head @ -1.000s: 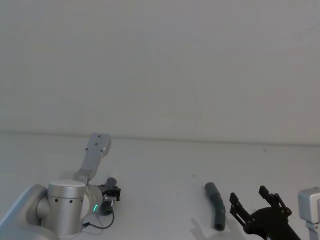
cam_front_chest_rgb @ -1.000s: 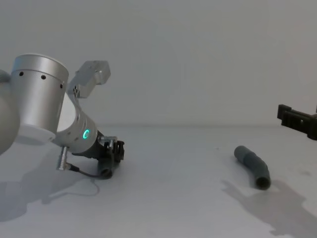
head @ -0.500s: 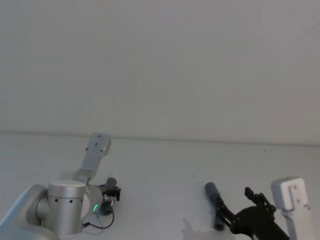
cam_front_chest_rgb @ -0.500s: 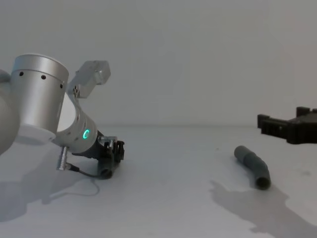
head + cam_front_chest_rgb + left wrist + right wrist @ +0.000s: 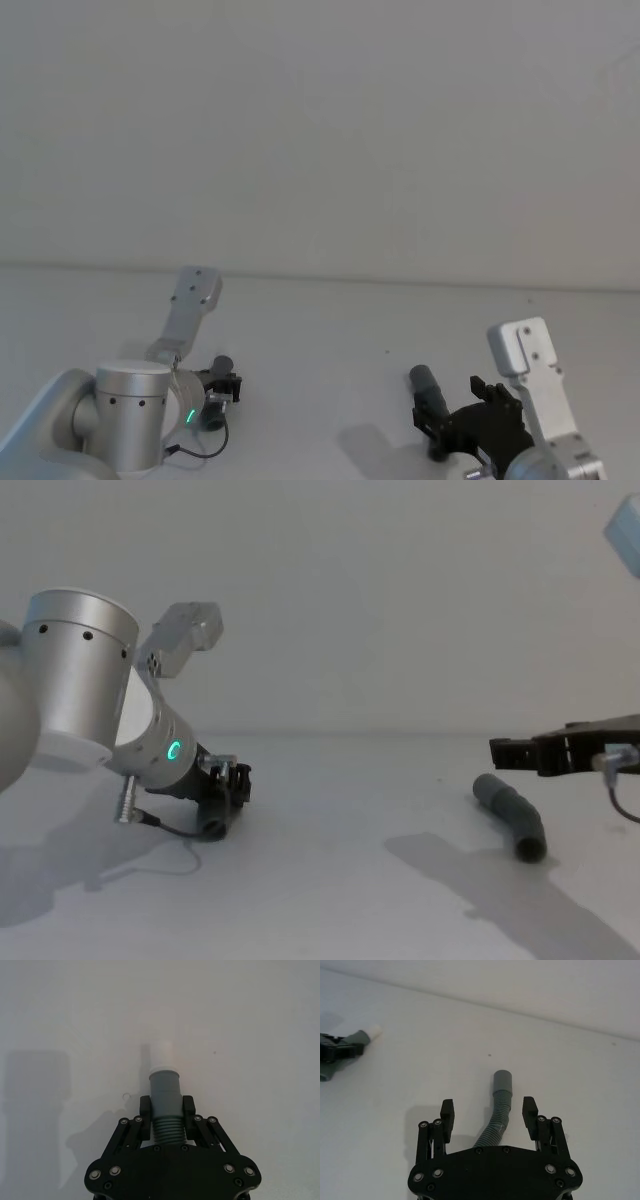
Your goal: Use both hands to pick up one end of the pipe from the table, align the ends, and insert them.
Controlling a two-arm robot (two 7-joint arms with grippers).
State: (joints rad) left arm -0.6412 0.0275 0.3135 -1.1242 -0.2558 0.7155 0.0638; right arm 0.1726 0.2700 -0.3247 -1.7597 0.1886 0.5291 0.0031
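The short grey pipe piece (image 5: 165, 1095) with its white tip (image 5: 162, 1055) sits between the fingers of my left gripper (image 5: 166, 1112), which is shut on it low over the table (image 5: 350, 870). The same gripper shows at the left (image 5: 222, 385) (image 5: 228, 790). The longer bent pipe piece (image 5: 428, 392) (image 5: 512, 817) lies on the table at the right. My right gripper (image 5: 488, 1112) (image 5: 525, 752) hovers open just above it, one finger on each side of the piece (image 5: 499, 1105), apart from it. Its round end (image 5: 503, 1079) points away from the gripper.
A plain pale wall (image 5: 320, 130) rises behind the table's far edge. The left arm's silver elbow (image 5: 75, 680) bulks large at the left. A thin cable (image 5: 165, 830) loops above the table by the left gripper. Bare table (image 5: 320, 340) lies between the two grippers.
My right gripper has swung in from the right and now hangs over the longer pipe piece, still open. The left arm and its short piece have not moved.
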